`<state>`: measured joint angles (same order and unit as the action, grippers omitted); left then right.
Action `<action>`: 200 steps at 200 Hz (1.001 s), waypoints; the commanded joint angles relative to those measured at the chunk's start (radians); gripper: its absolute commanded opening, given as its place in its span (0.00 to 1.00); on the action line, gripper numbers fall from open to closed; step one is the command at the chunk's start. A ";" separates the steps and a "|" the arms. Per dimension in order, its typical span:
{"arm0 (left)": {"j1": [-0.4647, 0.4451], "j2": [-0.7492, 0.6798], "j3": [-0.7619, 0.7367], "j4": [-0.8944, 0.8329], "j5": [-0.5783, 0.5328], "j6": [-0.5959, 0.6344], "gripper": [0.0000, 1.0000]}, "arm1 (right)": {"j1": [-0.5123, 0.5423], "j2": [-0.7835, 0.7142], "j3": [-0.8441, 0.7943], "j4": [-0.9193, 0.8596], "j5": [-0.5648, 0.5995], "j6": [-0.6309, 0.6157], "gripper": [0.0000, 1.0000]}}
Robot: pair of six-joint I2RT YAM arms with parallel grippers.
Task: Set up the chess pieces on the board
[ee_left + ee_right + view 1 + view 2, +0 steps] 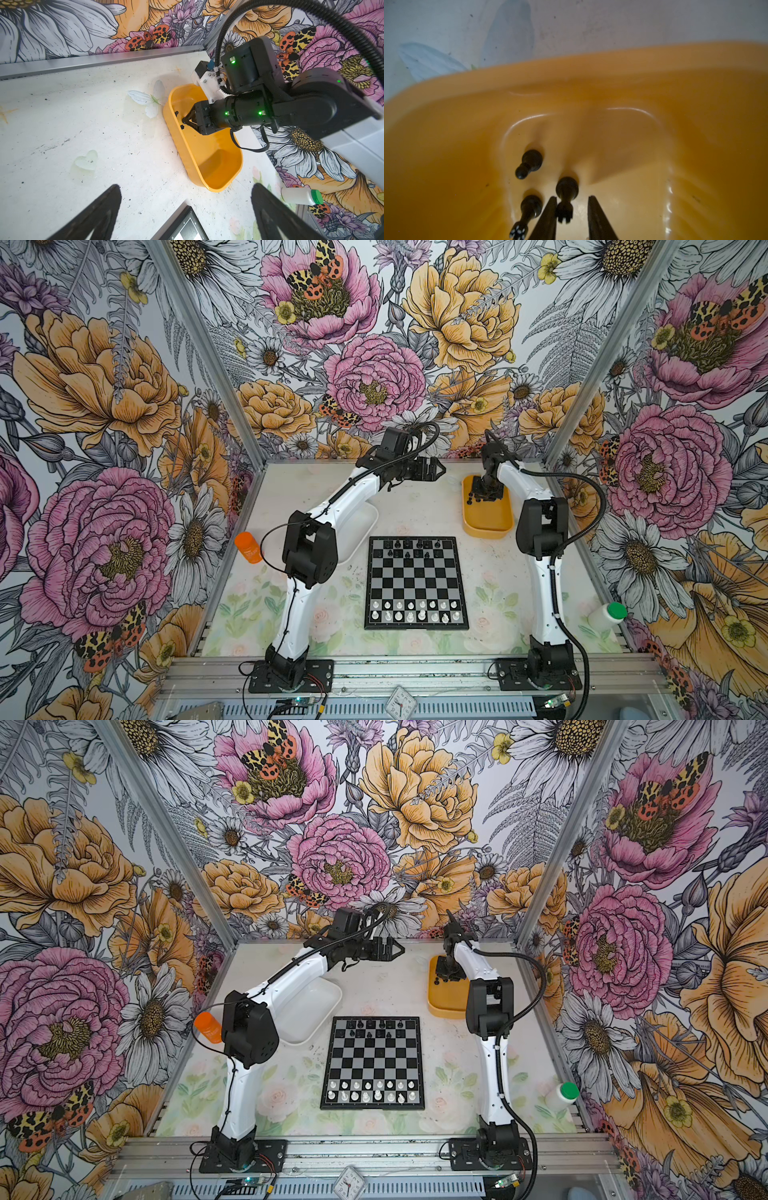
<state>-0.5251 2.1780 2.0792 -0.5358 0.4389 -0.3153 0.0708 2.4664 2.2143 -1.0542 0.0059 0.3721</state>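
Bench entry, near to far; every place is given from the chessboard.

- Off the near edge of the small square black-and-silver chessboard (417, 583) with its black frame lies a white-faced analogue clock (401, 700). Its numerals are too small to read.
- On the two near rows, the tiny white translucent plastic chessmen (415, 611) stand upright, and both rows look full.
- On the two far rows, the glossy black plastic chessmen (409, 549) stand with gaps between them. Judged: the black side is the work in hand.
- To the left is an orange cylindrical plastic bottle (248, 547) whose label print is illegible. To the right is a white plastic bottle with green cap (606, 614), no writing seen.
- In the left wrist view, the chessboard's frame carries pale coordinate marks. One looks like a 4, but this is uncertain.
- Beyond the far edge, the left gripper (439, 470) hangs in the air, jaws spread wide and empty, probably parked clear of the other arm.
- Beyond the far-right corner, a yellow oblong plastic tub (488, 518) holds the loose black stock.
- The right gripper (572, 199) is down inside the tub, jaws narrowly parted around a crown-topped black piece (566, 188) standing upright. One finger is at the piece's head and the other stands just clear, so it is not pinched yet.
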 commanded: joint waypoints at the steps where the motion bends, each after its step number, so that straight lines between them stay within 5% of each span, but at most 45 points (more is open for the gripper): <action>1: 0.012 -0.057 -0.019 0.002 0.001 0.000 0.99 | -0.003 0.020 0.016 0.007 -0.004 -0.014 0.28; 200: 0.036 -0.054 -0.019 0.001 0.024 -0.005 0.99 | -0.004 0.019 0.068 0.004 -0.003 -0.019 0.25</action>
<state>-0.4988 2.1704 2.0663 -0.5358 0.4393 -0.3153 0.0708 2.4783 2.2456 -1.0542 0.0032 0.3645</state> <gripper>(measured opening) 0.988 0.259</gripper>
